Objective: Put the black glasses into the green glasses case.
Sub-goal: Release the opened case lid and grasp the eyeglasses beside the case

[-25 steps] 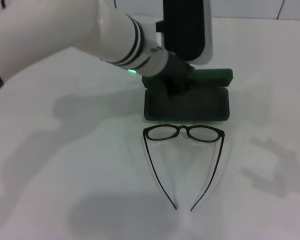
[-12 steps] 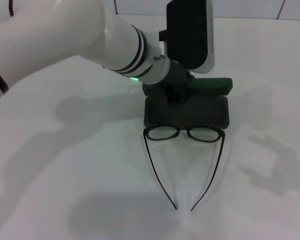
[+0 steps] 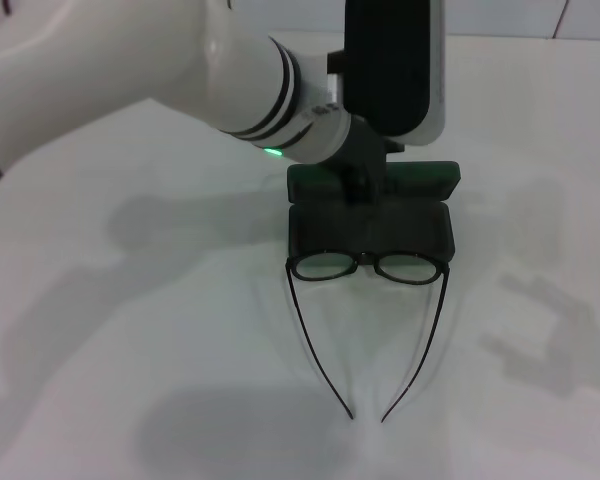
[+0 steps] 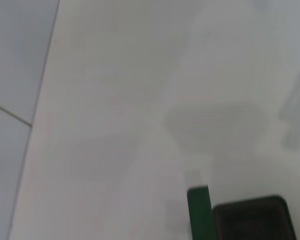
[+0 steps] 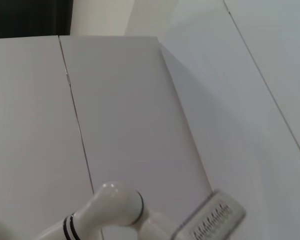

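Note:
The black glasses lie on the white table with their temple arms spread open toward me. The green glasses case lies open just behind them, its front edge against the frame and its lid raised at the back. My left gripper is at the middle of the case's back edge, by the lid, half hidden by the wrist's black and white housing. A corner of the case also shows in the left wrist view. The right gripper is out of view.
The white table stretches around the glasses and the case. My left arm crosses from the upper left. The right wrist view shows only wall panels and part of the left arm.
The case has slid toward me with the left gripper on it, and its front edge now meets the glasses frame. The glasses have stayed in place.

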Available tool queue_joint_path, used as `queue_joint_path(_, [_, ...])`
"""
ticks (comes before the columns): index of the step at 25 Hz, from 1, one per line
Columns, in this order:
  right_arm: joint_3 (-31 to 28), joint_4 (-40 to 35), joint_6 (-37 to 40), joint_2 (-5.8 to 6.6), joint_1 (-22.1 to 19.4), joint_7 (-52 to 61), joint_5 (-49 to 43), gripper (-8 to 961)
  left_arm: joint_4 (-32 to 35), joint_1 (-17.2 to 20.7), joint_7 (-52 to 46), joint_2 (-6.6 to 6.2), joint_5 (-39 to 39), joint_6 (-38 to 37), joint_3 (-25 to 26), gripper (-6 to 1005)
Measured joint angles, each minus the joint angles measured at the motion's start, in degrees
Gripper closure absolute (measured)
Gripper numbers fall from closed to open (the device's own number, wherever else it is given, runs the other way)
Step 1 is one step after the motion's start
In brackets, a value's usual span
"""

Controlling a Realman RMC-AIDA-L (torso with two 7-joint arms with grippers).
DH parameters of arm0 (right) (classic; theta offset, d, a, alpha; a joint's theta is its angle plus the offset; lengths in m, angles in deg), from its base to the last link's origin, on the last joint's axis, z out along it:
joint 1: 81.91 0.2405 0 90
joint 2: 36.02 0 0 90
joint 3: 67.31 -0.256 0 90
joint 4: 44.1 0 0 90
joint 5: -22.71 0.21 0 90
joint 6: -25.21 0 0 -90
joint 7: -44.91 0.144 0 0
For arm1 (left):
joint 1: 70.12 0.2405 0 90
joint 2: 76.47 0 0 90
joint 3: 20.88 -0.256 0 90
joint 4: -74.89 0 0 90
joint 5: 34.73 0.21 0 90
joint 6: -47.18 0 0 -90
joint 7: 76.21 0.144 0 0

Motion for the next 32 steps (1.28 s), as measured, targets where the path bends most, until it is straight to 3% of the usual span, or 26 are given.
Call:
queue_joint_path(6, [0.1, -0.6, -2.6, 0.16, 1.6, 0.3, -3.0, 95, 14.7, 6.5, -1.8, -0.14, 0.3, -3.2, 3.6, 631])
queue_joint_path(8, [0.1, -1.0, -5.2, 0.76, 3.6, 0.7, -5.3, 95, 19.9, 9.2, -3.2, -0.12, -0.8, -3.9, 6.1, 631])
queue_joint_path(12, [0.4, -3.3, -11.0, 1.84, 10.1, 7.4, -11.8, 95, 28.8, 16.5, -4.1, -0.12, -12.4, -3.6, 14.7, 624])
queue_joint_path(13, [1.8, -6.6, -13.7, 1.83, 14.3, 13.7, -17.2, 116, 29.7, 18.5, -3.6, -0.12, -17.5, -3.3, 17.2, 622])
queue_joint_path(17, [5.5, -13.0, -17.2, 0.95, 18.2, 21.7, -22.3, 202, 28.7, 26.0, 4.9, -0.32, -38.2, -5.2, 24.7, 646])
queue_joint_path(21, [15.6, -22.3, -24.1, 0.14, 24.3, 34.0, -30.7, 275, 24.9, 33.5, 13.9, -0.27, -52.0, -8.1, 28.4, 704])
queue_joint_path(26, [26.0, -24.2, -31.7, -0.47, 35.8, 46.5, -40.6, 323, 19.5, 39.0, 19.8, -0.14, -60.8, -12.8, 30.8, 738])
queue_joint_path(32, [33.1, -19.0, -35.9, -1.05, 45.9, 50.6, -45.5, 323, 9.2, 41.4, 28.7, -0.25, -67.4, -17.8, 31.3, 767])
